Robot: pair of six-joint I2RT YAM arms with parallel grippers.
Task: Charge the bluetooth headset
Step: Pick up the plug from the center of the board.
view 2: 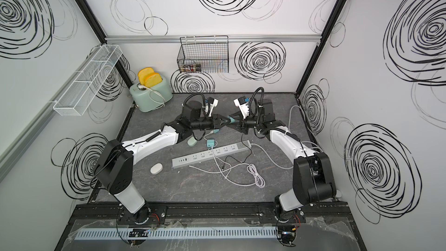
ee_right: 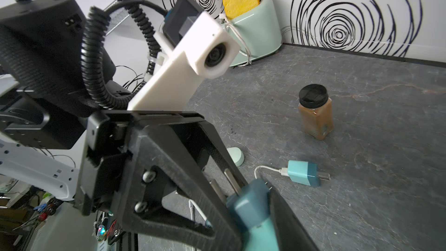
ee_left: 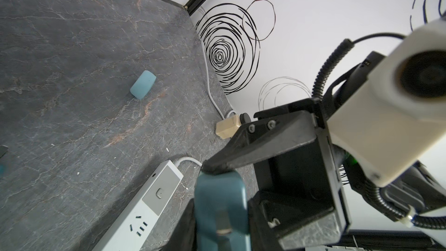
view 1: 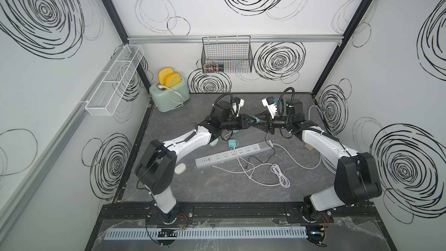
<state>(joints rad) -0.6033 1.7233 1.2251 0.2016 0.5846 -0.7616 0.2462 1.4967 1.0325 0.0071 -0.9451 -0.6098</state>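
Grey marbled tabletop (view 1: 217,189), inside a white booth scrawled with black swirls, fills both top views. Above its middle the left gripper (view 1: 252,120) and the right gripper (view 1: 261,120) meet tip to tip in the air, with a teal charger plug (view 1: 257,119) between them. Beneath them a white power strip (view 1: 234,154) lies slantwise. A second teal charger (view 1: 232,143) with a white cable sits just beside the strip's far edge. A mint earbud case (view 1: 213,143) lies half under the left arm, and a white earbud case (view 1: 180,168) rests near that arm's elbow, well apart from both grippers. In the left wrist view the teal charger plug (ee_left: 220,204) sits close to the lens, a metal prong facing it. One of the right fingers (ee_left: 241,155) presses on its top, so the right jaws stand partly closed and hold the plug's body. A blue earbud case (ee_left: 142,84) lies alone on the table beyond. In the right wrist view the left jaws stand narrow, their tips against the pronged end of the teal charger plug (ee_right: 251,204), gripping it as well. Behind it, the second teal charger (ee_right: 303,172) lies flat, a spice jar (ee_right: 315,114) stands upright, and a mint toaster (ee_right: 255,27) occupies the corner.
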